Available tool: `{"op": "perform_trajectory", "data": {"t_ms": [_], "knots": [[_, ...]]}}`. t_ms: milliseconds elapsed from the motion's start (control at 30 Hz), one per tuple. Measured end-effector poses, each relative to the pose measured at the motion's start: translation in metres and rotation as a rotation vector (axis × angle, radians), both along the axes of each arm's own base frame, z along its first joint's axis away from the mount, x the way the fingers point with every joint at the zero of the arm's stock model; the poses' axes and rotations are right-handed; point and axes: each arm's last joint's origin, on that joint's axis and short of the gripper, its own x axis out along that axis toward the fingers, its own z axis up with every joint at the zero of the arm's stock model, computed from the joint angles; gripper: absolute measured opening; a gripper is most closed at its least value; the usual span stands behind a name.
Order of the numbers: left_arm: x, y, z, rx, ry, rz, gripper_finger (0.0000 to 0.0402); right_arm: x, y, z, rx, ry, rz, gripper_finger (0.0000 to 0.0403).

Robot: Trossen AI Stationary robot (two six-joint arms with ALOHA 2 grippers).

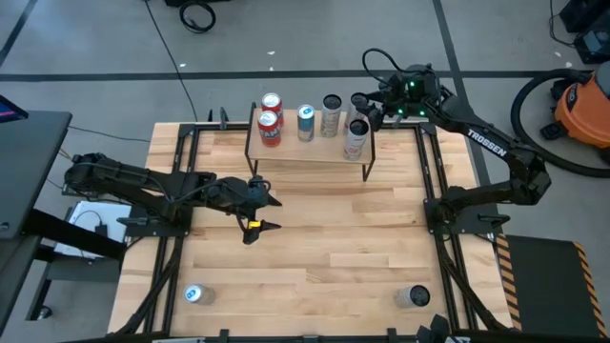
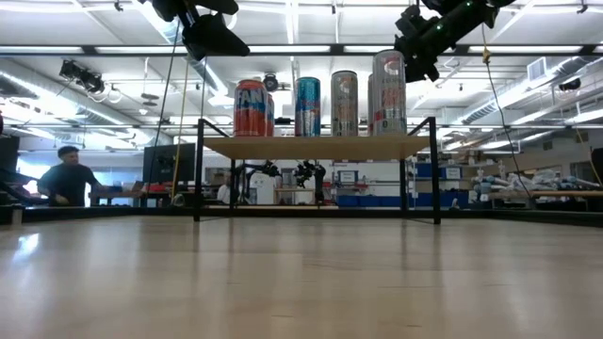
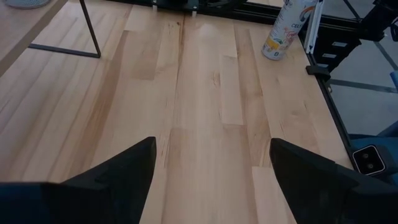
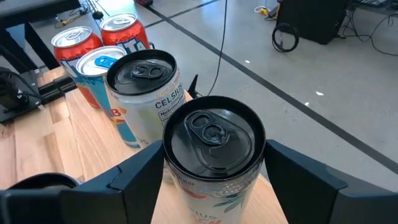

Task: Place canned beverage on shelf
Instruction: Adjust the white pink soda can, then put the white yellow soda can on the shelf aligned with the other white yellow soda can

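The shelf (image 1: pixel 310 152) stands at the table's far middle, a light wooden board on thin black legs. Several cans stand upright on the board: two red (image 1: pixel 270 116), one blue (image 1: pixel 306 122), a Celsius can (image 4: pixel 149 93), and two tall ones at the right end. My right gripper (image 4: pixel 214 186) is open around the farther right-end can (image 4: pixel 214 149), one finger close on each side. That can stands on its base on the board (image 2: pixel 375 94). My left gripper (image 1: pixel 262 214) hovers open over bare table left of centre (image 3: pixel 211 168). My right gripper comes at the can slanting down from the table's far right, and its fingers (image 4: pixel 140 171) flank the can's body just under the rim. The view looks along the fingers, so I cannot tell whether they touch the can.
Two more cans stand near the table's front edge, one at the left (image 1: pixel 195 295) and one at the right (image 1: pixel 415 297). The other tall can (image 1: pixel 356 138) stands close beside my right gripper. Bare wood lies between the shelf and the front cans.
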Motion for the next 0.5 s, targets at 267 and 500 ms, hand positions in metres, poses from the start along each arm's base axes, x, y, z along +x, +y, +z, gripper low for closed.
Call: {"op": "perform_trajectory", "data": {"t_ms": [267, 500], "knots": [[0.0000, 0.0000, 0.0000, 0.001, 0.000, 0.000, 0.0316, 0.0002, -0.0001, -0.0026, 0.012, 0.012, 0.001, 0.0307], [0.0000, 0.0001, 0.0000, 0.000, 0.000, 0.000, 0.0316, -0.0038, 0.0040, 0.0069, -0.033, -0.031, 0.001, 0.0333]]}}
